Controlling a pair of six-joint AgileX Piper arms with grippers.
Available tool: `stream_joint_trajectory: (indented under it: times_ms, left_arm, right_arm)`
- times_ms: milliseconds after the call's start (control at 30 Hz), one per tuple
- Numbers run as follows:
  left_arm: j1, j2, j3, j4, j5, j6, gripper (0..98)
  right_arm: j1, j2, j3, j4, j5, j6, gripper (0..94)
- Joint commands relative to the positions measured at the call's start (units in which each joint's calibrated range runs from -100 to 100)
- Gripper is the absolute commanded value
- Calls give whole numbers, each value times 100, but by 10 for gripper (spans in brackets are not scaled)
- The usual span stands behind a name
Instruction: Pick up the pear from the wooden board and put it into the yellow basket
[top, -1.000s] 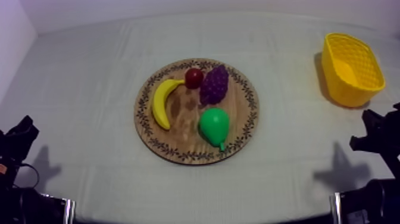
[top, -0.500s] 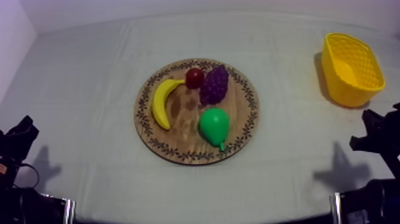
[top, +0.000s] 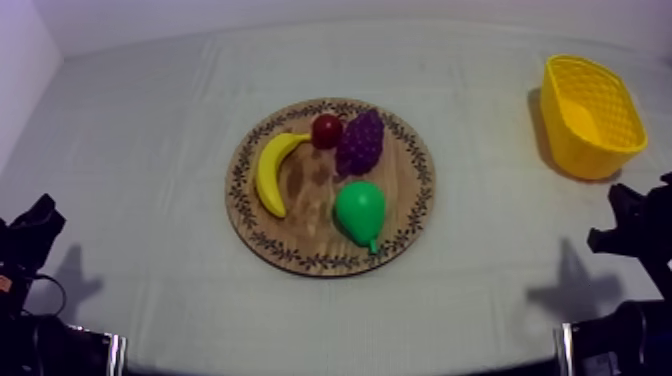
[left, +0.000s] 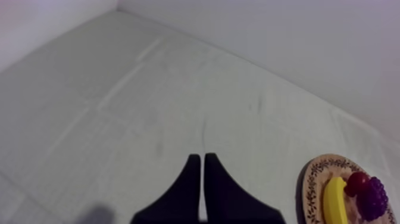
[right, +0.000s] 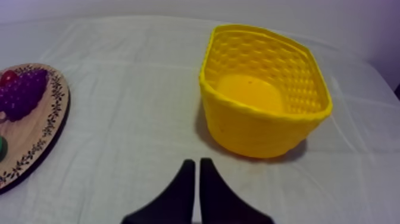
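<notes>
Nothing has moved since the earlier frames: every item and both arms keep the same places.

Item 1, pear: green, lying on its side on the wooden board, on the half nearest the camera and right of centre. Long axis runs from the board's middle out to its near rim. The broad end faces the grapes and the narrow stem end points at the near rim, angled a little right. Nothing touches it.

Item 2, bunch of grapes: purple, on the board's far half, just beyond the pear.

Item 3, small red fruit: touching the grapes' left side.

Item 4, banana: on the board's left half, its upper tip at the red fruit.

Item 5, yellow basket: upright and empty on the table, well right of the board.

Left jaws: pressed together on nothing, over bare cloth, well left of the board.

Right jaws: pressed together on nothing, over cloth right of the board, before the basket.
</notes>
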Motion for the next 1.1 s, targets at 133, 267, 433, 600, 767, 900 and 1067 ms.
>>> stream_joint_trajectory:
  times_ms: [133,267,433,600,767,900,1067]
  left_arm:
    - [-2,2,2,0,5,0,1]
    - [-2,2,2,0,5,0,1]
    - [-2,2,2,0,5,0,1]
    - [-2,2,2,0,5,0,1]
    - [-2,2,2,0,5,0,1]
    - [-2,2,2,0,5,1,1]
    - [-2,2,2,0,5,1,1]
  right_arm:
    - [1,-5,1,2,-1,4,6]
    - [1,-5,1,2,-1,4,6]
    - [1,-5,1,2,-1,4,6]
    - [1,-5,1,2,-1,-95,6]
    - [5,-5,1,2,-1,-48,6]
    - [8,-5,1,2,-1,-119,6]
    - [0,-5,-73,37,263,-355,6]
